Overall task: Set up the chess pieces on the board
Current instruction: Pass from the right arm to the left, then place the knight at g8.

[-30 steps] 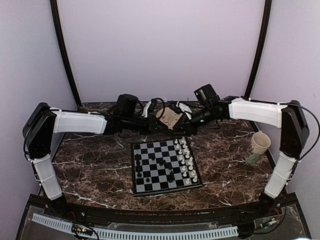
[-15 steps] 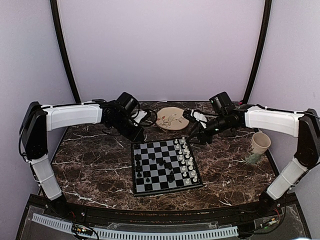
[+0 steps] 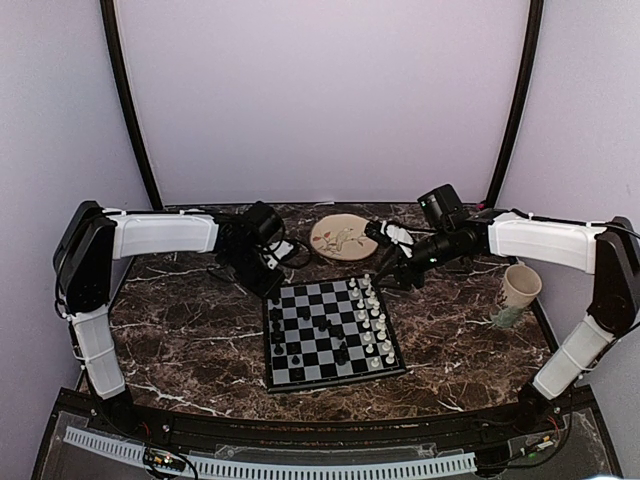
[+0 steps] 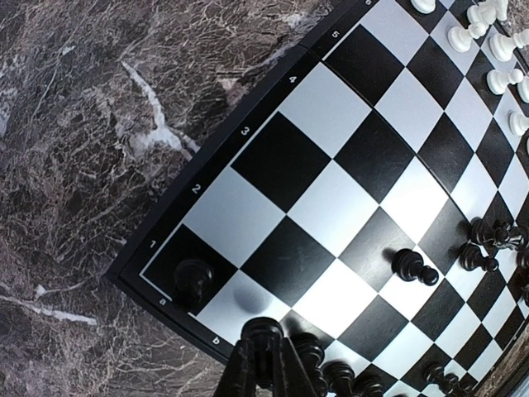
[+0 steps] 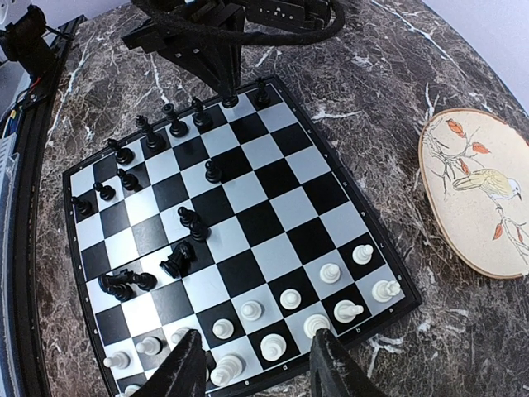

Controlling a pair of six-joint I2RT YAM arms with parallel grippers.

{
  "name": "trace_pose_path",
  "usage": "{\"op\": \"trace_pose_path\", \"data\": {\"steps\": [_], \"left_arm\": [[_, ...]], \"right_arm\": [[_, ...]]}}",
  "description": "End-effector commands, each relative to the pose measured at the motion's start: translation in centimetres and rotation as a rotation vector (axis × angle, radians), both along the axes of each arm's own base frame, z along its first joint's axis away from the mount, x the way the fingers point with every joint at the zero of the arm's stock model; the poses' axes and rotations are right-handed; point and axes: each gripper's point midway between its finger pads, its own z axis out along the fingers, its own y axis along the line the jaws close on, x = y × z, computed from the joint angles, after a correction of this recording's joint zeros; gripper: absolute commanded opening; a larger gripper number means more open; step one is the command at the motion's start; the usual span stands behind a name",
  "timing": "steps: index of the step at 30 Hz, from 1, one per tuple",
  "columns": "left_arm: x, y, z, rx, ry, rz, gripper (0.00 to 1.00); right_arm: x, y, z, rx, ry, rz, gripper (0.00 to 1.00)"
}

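Board (image 4: 347, 165), edge numbers (image 4: 245, 131) legible only from left wrist, left gripper (image 4: 263, 351) pressed shut, right gripper (image 5: 258, 339) spread

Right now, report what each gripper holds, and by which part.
Right gripper: open, nothing held. Left gripper: shut above the board edge; whether it pinches a piece cannot be told.

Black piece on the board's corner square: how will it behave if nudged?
The black piece probably tips easily, standing upright on a small base. It looks tiny and plastic, so likely light, and may skid on the glossy board.
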Motion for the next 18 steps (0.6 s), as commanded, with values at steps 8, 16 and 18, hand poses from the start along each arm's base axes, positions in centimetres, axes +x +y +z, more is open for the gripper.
{"op": "trace_pose_path", "data": {"steps": [8, 16, 18], "left_arm": [[0.3, 0.5, -0.7, 0.012, -0.009, 0.033, 0.0], [0.6, 0.7, -1.5, 0.033, -0.015, 0.045, 0.0], [0.7, 0.6, -1.7, 0.032, -0.014, 0.047, 0.0]], "right_arm": [[0.0, 0.0, 0.3, 0.014, -0.021, 0.011, 0.43], [0.1, 0.0, 0.1, 0.009, -0.018, 0.011, 0.43], [0.1, 0.0, 0.0, 0.008, -0.016, 0.011, 0.43]]}}
